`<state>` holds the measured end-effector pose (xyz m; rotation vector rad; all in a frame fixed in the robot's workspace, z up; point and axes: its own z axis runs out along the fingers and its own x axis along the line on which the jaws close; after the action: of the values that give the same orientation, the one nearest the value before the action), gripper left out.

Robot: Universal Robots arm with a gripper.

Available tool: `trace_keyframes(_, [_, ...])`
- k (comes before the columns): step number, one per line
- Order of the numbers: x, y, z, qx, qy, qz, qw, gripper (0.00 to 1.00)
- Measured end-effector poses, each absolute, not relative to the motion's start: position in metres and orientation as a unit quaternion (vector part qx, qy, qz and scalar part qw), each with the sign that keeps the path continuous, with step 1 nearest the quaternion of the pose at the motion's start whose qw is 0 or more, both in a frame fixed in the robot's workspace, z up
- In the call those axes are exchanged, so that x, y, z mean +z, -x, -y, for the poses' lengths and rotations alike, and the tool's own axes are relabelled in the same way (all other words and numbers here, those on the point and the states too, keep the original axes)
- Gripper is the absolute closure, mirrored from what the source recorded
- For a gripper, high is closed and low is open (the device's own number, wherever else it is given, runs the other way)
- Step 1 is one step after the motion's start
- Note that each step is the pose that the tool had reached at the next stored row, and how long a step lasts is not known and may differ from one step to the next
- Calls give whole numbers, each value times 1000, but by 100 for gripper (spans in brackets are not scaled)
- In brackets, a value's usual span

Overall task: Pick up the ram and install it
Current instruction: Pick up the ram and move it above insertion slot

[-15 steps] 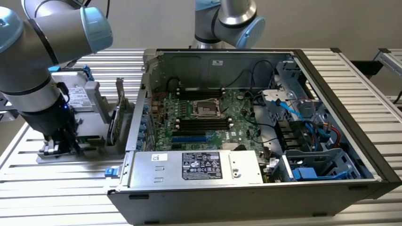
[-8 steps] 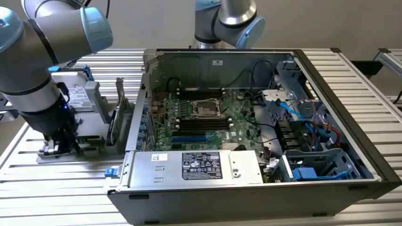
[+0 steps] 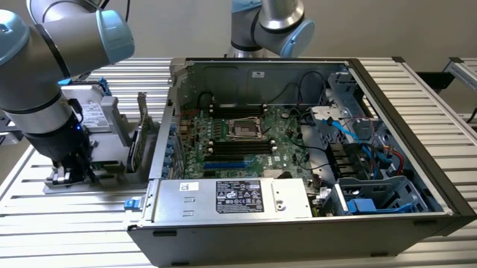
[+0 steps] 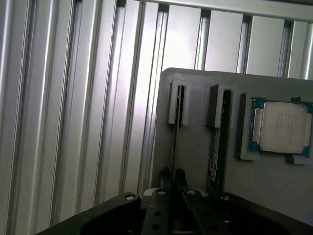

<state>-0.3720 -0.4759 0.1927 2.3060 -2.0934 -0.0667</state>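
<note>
In the wrist view the ram point(image 4: 174, 142) stands on edge as a thin strip in a slot of the grey holder plate point(image 4: 195, 147). My gripper point(image 4: 173, 177) is down over the stick's near end. Its two dark fingertips point(image 4: 166, 176) press in on either side, shut on the ram. A second stick point(image 4: 217, 142) stands in the neighbouring slot, untouched. In the exterior view the gripper point(image 3: 71, 170) reaches down into the holder point(image 3: 104, 151), at the exterior view's left of the open computer case point(image 3: 298, 145).
A square silver processor point(image 4: 283, 127) lies in a recess of the holder beside the sticks. A green expansion card point(image 3: 142, 139) stands upright between holder and case. The motherboard's dark memory slots point(image 3: 234, 148) lie near the processor socket point(image 3: 244, 127). Ribbed aluminium table point(image 4: 73, 122) surrounds all.
</note>
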Motion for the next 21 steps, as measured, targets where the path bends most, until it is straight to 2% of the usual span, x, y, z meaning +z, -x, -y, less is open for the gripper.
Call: trace_keyframes(21, [194,371,476,-21,-736,676,12,87])
